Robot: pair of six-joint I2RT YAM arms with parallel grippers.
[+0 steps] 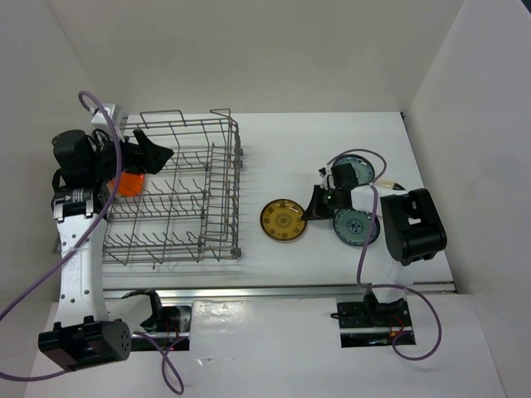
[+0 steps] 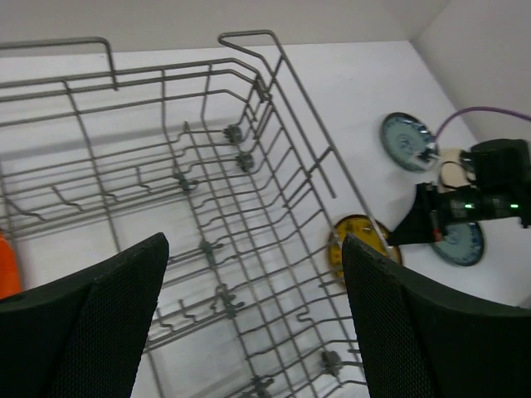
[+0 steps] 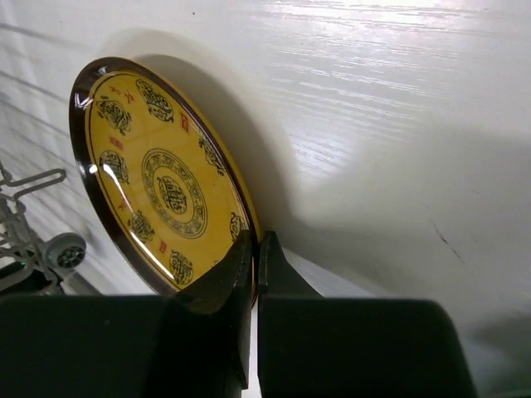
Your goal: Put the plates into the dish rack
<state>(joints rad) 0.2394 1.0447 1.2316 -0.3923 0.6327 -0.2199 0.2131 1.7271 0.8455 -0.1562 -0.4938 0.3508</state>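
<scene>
Nearest the arm bases, the brown plate (image 1: 284,220) lies on the white surface (image 1: 282,141), just beside the dish rack (image 1: 224,191) on its right, outside the wire wall. The right end effector (image 1: 309,211) is closed on that plate's right rim. The right wrist view shows the two fingers pinched together with the rim between them and the patterned face turned up and left. The plate looks barely raised, if at all, so this reads as the start of a pickup, not a carry.

Just right of it, the near teal plate (image 1: 355,226) sits flat on the surface, partly under the right arm, untouched.

Further back, the orange plate (image 1: 130,184) appears to sit in the left end of the rack. Only a sliver shows at the edge of the left wrist view. The left end effector (image 2: 255,249) hovers over that end, spread wide, holding nothing.

Farthest, the far teal plate (image 1: 361,170) lies on the surface behind the right wrist. The cream plate cannot be made out for sure; something pale sits under the right arm.

Progress: one plate loaded, one gripped, and at least two teal ones left, plus the cream one.
</scene>
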